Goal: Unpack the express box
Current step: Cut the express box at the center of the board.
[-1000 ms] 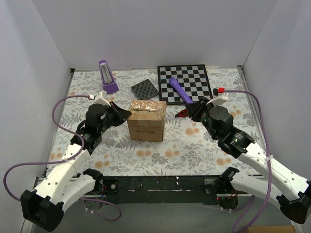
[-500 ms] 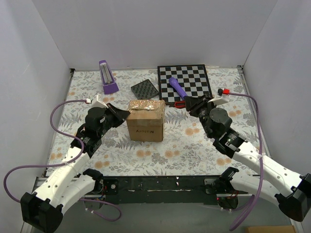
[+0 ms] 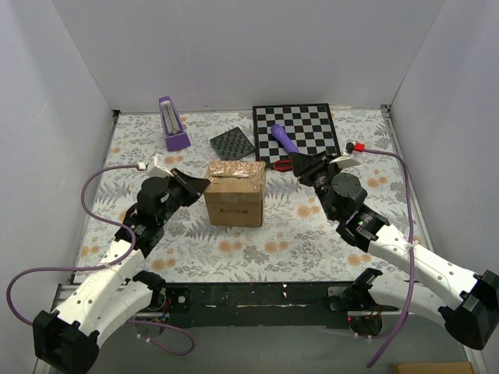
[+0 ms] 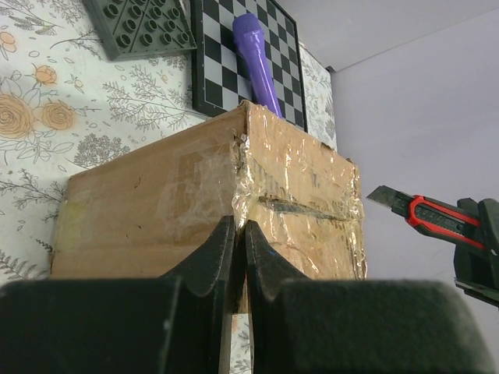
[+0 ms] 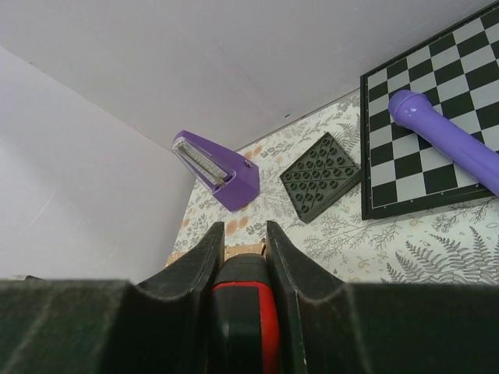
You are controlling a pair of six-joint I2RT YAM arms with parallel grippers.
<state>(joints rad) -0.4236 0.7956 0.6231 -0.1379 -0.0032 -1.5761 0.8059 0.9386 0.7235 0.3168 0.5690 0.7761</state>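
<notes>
Express box (image 3: 235, 193) held by its edge in left jaws, apart from right jaws' knife (image 4: 429, 214)

The express box (image 3: 235, 193) stands centred on the surface (image 3: 257, 249). Behind it, left to right: a metronome (image 3: 173, 123), a studded plate (image 3: 233, 144), and a chessboard (image 3: 308, 125) with a rod (image 3: 287, 145) on it.

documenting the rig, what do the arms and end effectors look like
The left arm and right arm: white shells, black joints. The left end effector and right end effector: two black tapered fingers each. Purple cable to each wrist, red plug on the right's.
</notes>
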